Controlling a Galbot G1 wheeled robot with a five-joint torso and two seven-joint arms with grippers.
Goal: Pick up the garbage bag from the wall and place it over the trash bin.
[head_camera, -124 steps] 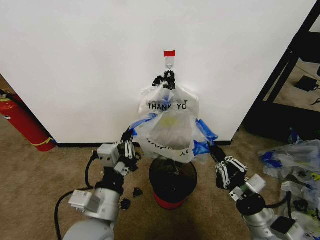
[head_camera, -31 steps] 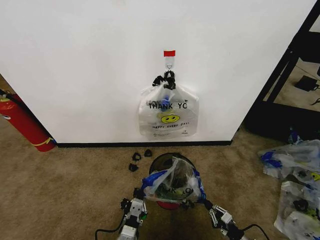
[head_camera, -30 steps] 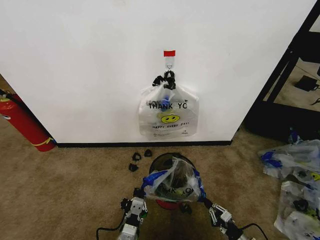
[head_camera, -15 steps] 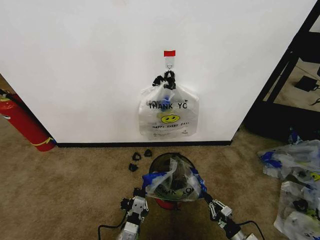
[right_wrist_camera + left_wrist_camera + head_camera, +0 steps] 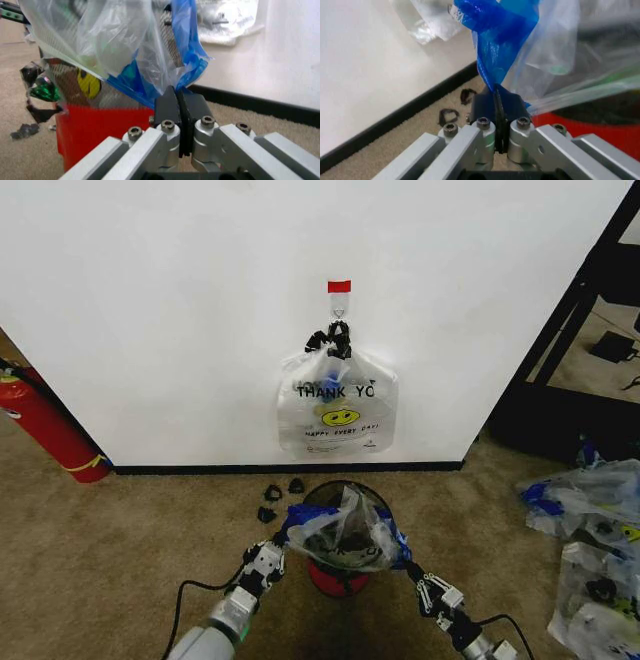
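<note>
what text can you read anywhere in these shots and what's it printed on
"THANK YO": black print on the bag hanging on the wall, last letter lost in a fold.
A smaller line under the yellow smiley on that bag: too blurred to read for sure.
Dark print on the garbage bag held over the trash bin: crumpled, unreadable.
Red tape strip above the hook: no text.
The left gripper and right gripper carry no readable labels.

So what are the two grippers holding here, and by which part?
Both hold the garbage bag over the trash bin. The left gripper pinches one blue handle strip, and the right gripper is shut on the blue-edged plastic at the opposite side.
</note>
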